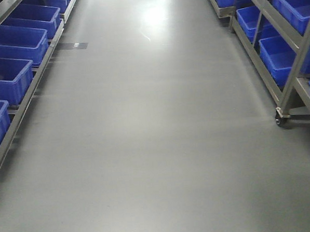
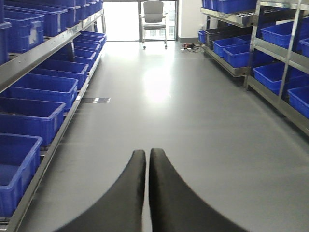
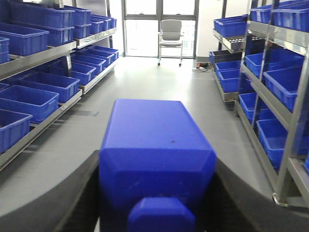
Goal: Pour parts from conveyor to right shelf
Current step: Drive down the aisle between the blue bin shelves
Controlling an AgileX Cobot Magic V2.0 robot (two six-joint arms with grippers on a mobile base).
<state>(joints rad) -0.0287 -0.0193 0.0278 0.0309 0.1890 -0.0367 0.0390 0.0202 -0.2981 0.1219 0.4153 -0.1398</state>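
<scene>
My right gripper is shut on a bright-blue block, its angular stud toward the camera, and holds it above the grey floor. My left gripper is shut and empty, its black fingers pressed together over the floor. The steel right shelf with large blue crates runs along the right of the aisle. It also shows in the right wrist view and the left wrist view. The conveyor is out of view.
A matching steel rack with blue crates lines the left side. The right shelf stands on a caster wheel. A grey office chair stands at the aisle's far end before glass doors. A dark floor plate lies at the left.
</scene>
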